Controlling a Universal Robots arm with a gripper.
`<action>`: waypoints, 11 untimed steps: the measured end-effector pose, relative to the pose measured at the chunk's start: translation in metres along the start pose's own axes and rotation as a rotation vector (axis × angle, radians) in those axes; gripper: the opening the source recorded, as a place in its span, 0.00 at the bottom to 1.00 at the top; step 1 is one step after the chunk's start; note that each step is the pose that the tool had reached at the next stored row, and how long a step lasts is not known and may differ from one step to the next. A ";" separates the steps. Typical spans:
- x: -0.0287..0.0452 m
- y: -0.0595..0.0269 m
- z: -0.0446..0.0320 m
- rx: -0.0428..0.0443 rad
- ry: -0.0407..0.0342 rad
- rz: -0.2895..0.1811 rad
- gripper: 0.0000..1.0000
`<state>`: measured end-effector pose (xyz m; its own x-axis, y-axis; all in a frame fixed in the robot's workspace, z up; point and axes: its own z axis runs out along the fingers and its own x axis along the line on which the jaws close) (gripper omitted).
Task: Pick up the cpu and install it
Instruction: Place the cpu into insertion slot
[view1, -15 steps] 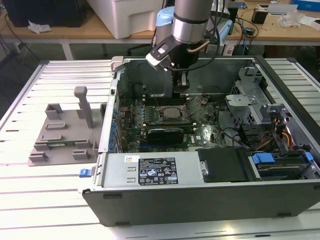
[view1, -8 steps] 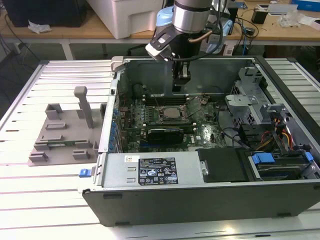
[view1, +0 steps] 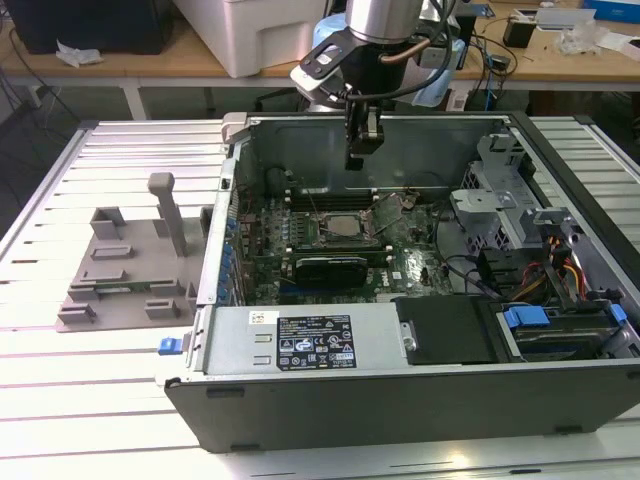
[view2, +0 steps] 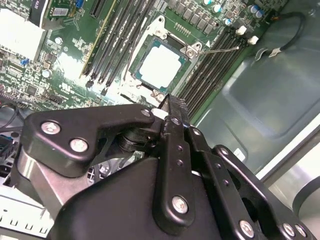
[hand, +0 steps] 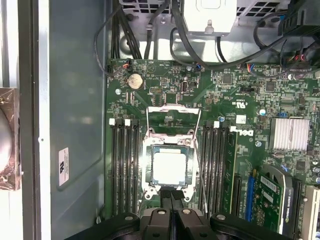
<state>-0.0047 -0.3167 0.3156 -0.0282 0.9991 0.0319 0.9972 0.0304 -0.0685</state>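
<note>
The gripper (view1: 358, 160) hangs straight above the socket (view1: 343, 230), inside the open computer case (view1: 400, 400) that stands on the slatted counter (view1: 90, 400). Look at the fingers (hand: 167, 197) in the first wrist view: they are pressed together, tip against tip, with nothing caught between them. The second wrist view shows those fingers (view2: 172, 107) as one narrow black blade over an edge of the socket (view2: 160, 67). And there is the cpu (view1: 344, 227), lying flat in the socket with its silvery top up, apart from the gripper above it. In the first wrist view the cpu (hand: 172, 167) sits square inside the socket (hand: 150, 150), its pale rim showing all round. The socket's metal bracket (hand: 175, 112) is swung open and lies back off one side of the socket. A thin wire lever (view2: 220, 49) juts out just beside the socket. Black memory slots (hand: 125, 165) run along both flanks of the socket. Out on the counter, well apart from the socket and toward the exterior view's left, lies the grey fixture plate (view1: 120, 275) with its upright posts, outside the case wall.
</note>
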 end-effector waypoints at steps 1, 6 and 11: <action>0.0000 0.0000 -0.0001 0.0001 -0.0002 0.000 0.11; 0.0000 0.0000 -0.0001 0.0002 -0.0002 0.000 0.11; 0.0000 0.0000 -0.0001 0.0001 -0.0002 0.000 0.11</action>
<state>-0.0047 -0.3167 0.3157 -0.0282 0.9991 0.0318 0.9972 0.0303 -0.0687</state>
